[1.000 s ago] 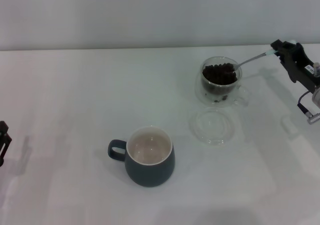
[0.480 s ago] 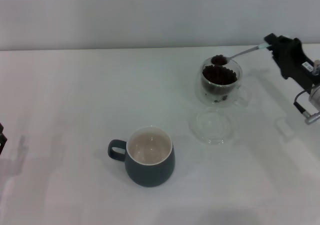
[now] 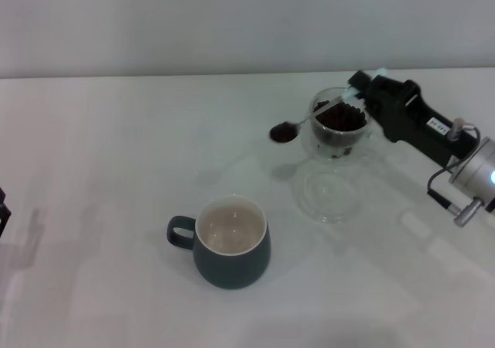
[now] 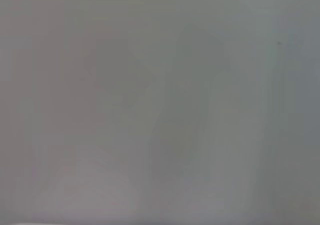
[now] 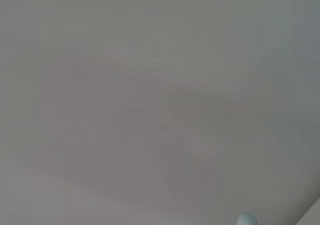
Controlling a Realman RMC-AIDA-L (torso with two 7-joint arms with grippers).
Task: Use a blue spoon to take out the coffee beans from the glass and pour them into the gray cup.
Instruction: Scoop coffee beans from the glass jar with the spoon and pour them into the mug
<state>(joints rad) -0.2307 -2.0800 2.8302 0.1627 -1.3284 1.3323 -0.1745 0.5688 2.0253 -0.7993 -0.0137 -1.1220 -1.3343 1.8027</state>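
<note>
Dark beans (image 3: 284,133) fill the blue spoon (image 3: 313,117), clamped by the right gripper (image 3: 359,85), arm stretched low over the glass (image 3: 340,124). Gray cup (image 3: 230,241) sits nearer; left gripper (image 3: 3,211) parked, grip unreadable.

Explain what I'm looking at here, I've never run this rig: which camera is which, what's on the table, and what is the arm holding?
The wide picture comes from the robot's head, looking down at a white table. The other two come from cameras on its wrists and show only blank surface. The black arm on the right ends in the right gripper, shut on the spoon. The spoon's bowl carries coffee beans and hangs in the air just left of the glass, which holds more beans. Nearer us lies a flat clear dish, and left of it the gray cup, empty inside. The left gripper sits parked at the table's left edge.
</note>
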